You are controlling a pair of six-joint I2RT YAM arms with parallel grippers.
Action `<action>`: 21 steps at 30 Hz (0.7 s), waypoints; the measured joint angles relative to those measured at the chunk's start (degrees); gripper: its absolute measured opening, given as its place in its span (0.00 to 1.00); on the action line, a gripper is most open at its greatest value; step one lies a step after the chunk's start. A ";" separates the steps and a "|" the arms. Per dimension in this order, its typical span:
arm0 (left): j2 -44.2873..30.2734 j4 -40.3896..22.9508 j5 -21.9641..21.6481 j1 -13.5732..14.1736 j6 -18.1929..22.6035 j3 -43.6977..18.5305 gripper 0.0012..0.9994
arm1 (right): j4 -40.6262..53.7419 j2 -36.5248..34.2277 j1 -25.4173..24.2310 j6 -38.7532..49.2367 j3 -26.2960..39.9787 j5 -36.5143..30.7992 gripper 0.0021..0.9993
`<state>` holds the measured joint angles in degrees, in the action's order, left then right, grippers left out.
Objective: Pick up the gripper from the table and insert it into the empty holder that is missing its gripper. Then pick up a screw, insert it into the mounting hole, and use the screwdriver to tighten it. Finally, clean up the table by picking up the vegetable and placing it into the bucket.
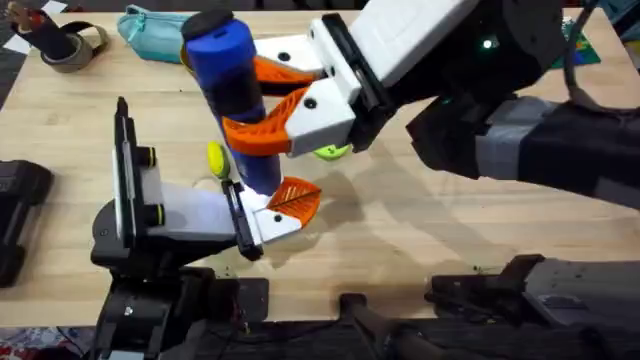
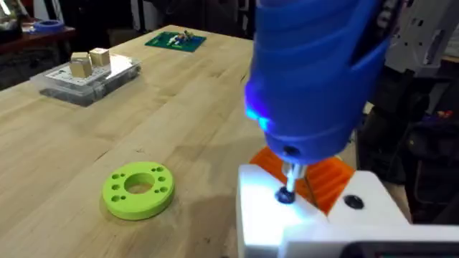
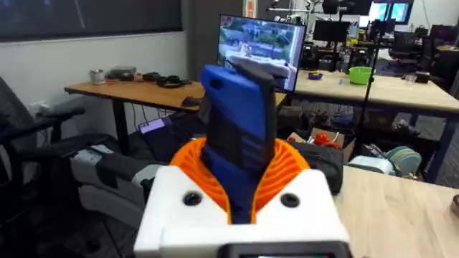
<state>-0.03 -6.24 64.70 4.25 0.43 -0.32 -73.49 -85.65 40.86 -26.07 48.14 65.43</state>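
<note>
So, on my end the right gripper (image 1: pixel 262 105) is clenched around the screwdriver (image 1: pixel 232 90), orange ribbed pads (image 3: pixel 283 168) squeezing the blue body from both sides. It's held upright, and in the left wrist view its thin metal tip (image 2: pixel 288 180) sits down on a dark screw head (image 2: pixel 285 195) in a white block, with a blue glow on the tool's lower edge. The left gripper (image 1: pixel 285 205) sits right under the screwdriver, low at the table; I honestly can't tell how its fingers are set.

On the light wood table (image 1: pixel 400 230), a lime-green ring with holes (image 2: pixel 139 189) lies flat just beside that white block. Overhead, something small and yellow (image 1: pixel 216 156) peeks out beside the screwdriver body, could be the vegetable, can't say for sure. A teal zip pouch (image 1: pixel 155 32) lies along the far edge, with a tape roll (image 1: pixel 70 48) near the far left corner. A clear box holding wooden blocks (image 2: pixel 90 75) sits further off.

The right arm reaches in from the right across the middle, wrist high and close under the camera. The left arm stays low near its base.
</note>
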 joint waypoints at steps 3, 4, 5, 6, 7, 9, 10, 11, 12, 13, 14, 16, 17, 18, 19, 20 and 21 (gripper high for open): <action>0.01 0.00 0.00 0.00 0.00 0.00 0.01 | 0.01 0.00 0.00 0.33 0.00 0.00 0.10; 0.01 0.00 0.00 0.00 0.00 0.00 0.01 | 0.02 0.00 0.00 0.41 0.00 0.00 0.10; 0.02 0.00 -0.01 0.00 0.00 0.00 0.01 | 0.01 0.00 0.00 0.42 0.00 0.00 0.10; 0.01 0.00 -0.01 0.00 0.00 0.00 0.01 | 0.00 0.00 0.00 0.43 0.00 0.00 0.10; 0.01 0.00 -0.01 0.00 0.00 0.00 0.01 | 0.01 0.00 0.00 0.44 0.00 0.00 0.10; 0.01 0.00 0.00 0.00 0.00 0.00 0.01 | 0.02 0.00 0.00 0.44 0.00 0.00 0.10; 0.01 0.00 -0.01 0.00 0.00 0.00 0.01 | 0.02 0.00 0.00 0.44 0.00 0.00 0.11; 0.00 0.00 -0.01 0.00 0.00 0.00 0.01 | 0.01 0.00 0.00 0.44 0.00 0.00 0.10; 0.00 0.00 -0.01 0.00 0.00 0.00 0.01 | 0.01 0.00 0.00 0.44 0.00 0.00 0.10; 0.01 0.00 0.00 0.00 0.00 0.00 0.01 | 0.02 0.00 0.00 0.44 0.00 0.00 0.10; 0.01 0.00 -0.01 0.00 0.00 0.00 0.01 | 0.02 0.00 0.00 0.44 0.00 0.00 0.10; 0.01 0.00 0.00 0.00 0.00 0.00 0.01 | 0.02 0.00 0.00 0.44 0.00 -0.02 0.10; 0.01 0.00 -0.01 0.00 0.00 0.00 0.01 | 0.02 0.00 0.00 0.44 0.00 -0.01 0.10; 0.00 0.00 0.00 0.00 0.00 0.00 0.01 | 0.02 0.00 0.00 0.44 0.00 0.00 0.10; 0.01 0.00 0.00 0.00 0.00 0.00 0.01 | 0.02 0.00 0.00 0.44 0.00 0.00 0.10; 0.01 0.00 0.00 0.00 0.00 0.00 0.01 | 0.02 0.00 0.00 0.44 0.00 0.00 0.10; 0.00 0.00 0.01 0.00 0.00 0.00 0.01 | 0.02 0.00 0.00 0.44 0.00 0.00 0.10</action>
<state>-0.03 -6.24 64.71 4.25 0.43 -0.32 -73.47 -85.65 40.86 -25.63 48.14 65.43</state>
